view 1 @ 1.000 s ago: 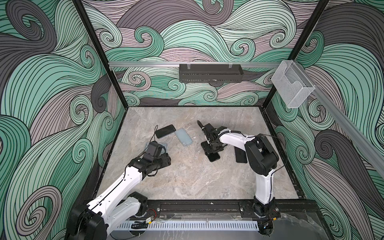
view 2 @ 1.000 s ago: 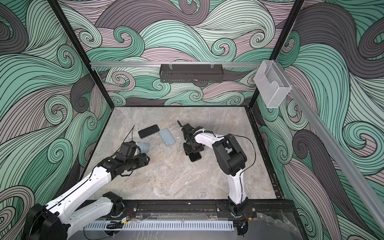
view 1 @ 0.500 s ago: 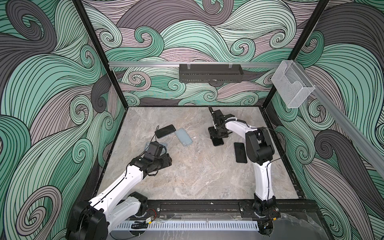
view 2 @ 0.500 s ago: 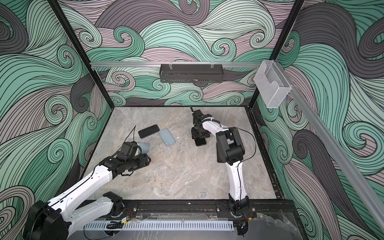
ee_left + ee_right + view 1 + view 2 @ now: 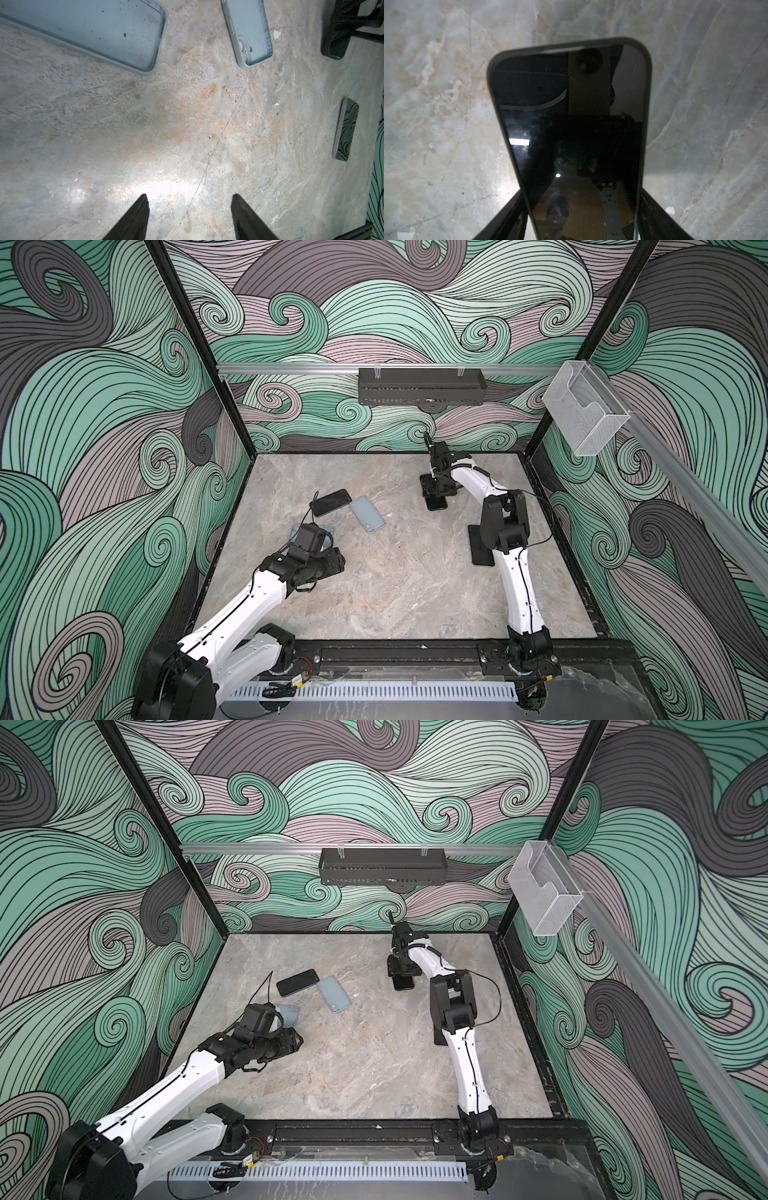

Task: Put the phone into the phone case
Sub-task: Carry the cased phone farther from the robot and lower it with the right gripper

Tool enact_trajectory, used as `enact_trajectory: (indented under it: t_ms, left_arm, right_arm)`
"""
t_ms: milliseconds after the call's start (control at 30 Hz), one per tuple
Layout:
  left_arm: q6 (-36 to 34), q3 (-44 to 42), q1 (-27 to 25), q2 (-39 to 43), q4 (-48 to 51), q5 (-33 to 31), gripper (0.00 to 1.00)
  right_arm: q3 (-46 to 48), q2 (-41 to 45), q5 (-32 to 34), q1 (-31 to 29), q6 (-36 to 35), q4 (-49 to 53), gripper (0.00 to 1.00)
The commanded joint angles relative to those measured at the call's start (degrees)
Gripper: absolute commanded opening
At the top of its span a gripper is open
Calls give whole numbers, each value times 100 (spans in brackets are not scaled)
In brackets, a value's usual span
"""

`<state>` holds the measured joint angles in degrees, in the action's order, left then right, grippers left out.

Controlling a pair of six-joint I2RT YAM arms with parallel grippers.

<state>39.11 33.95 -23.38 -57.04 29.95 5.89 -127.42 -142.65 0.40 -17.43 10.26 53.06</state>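
Note:
My right gripper (image 5: 581,199) is shut on a black phone (image 5: 571,124), one finger on each long side and the dark screen facing the wrist camera. In both top views that phone (image 5: 436,502) (image 5: 403,983) hangs under the right gripper (image 5: 435,489) over the back right of the table. Two blue-grey phone cases lie open side up at the left. One phone case (image 5: 367,514) (image 5: 249,31) is near the middle. The other case (image 5: 291,1013) (image 5: 93,27) lies just beyond my left gripper (image 5: 336,564) (image 5: 189,196), which is open and empty over bare table.
A second black phone (image 5: 331,502) lies beside the middle case. A third dark phone (image 5: 478,545) (image 5: 346,128) lies at the right, partly hidden by the right arm. A black rack (image 5: 422,386) and a clear holder (image 5: 582,414) hang on the walls.
The right gripper has carried the phone from near the table's middle toward the back right. The left arm has hardly moved.

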Motion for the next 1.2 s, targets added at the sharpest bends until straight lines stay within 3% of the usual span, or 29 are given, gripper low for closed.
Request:
enact_trajectory:
  t_ms: [0,267,400,567,900,1167]
  left_arm:
    - [-88,217,44,-104,-33,142,66]
    - [-80,242,44,-273,-77,329,66]
    - [-70,243,44,-269,-86,351,66]
    - [-44,219,44,-238,-73,360,66]
    - [-18,150,41,-168,-82,386,66]
    - [-19,147,44,-168,-92,395,66]
  right_arm:
    - [-561,-217,-123,29,82,326,18]
    - [-1233,-724,-233,80,412,346,26]
    - [-1346,-867,-294,108,485,343,37]
    - [-1386,-914,-459,174,538,337,58]
    - [-1306,-631,-791,239,405,258,82]
    - [-1048,-211,-876,273,424,77,86]
